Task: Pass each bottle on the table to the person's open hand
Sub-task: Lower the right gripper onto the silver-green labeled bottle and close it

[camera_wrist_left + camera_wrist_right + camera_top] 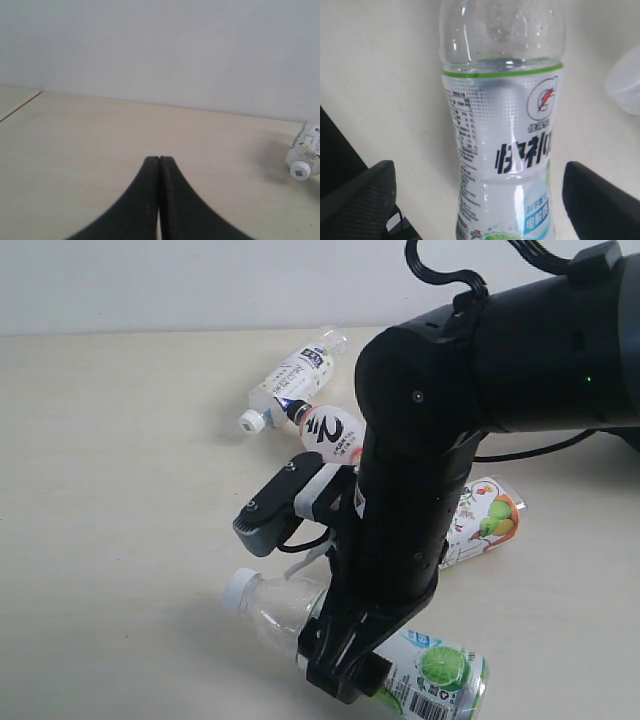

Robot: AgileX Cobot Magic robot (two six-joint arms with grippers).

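While the left gripper (pixel 159 167) is resting closed, the right gripper (pixel 477 172) is gaping astride the waist of the light-looking, slick bottle (pixel 502 115).

On the table (pixel 120 490), the nearest bottle (pixel 275 605) lies between the fingers of my right gripper (pixel 479 200). Behind it the middle bottle (pixel 335 435) abuts the rear bottle (pixel 295 375); the right-hand bottle (pixel 485 520) lies apart.
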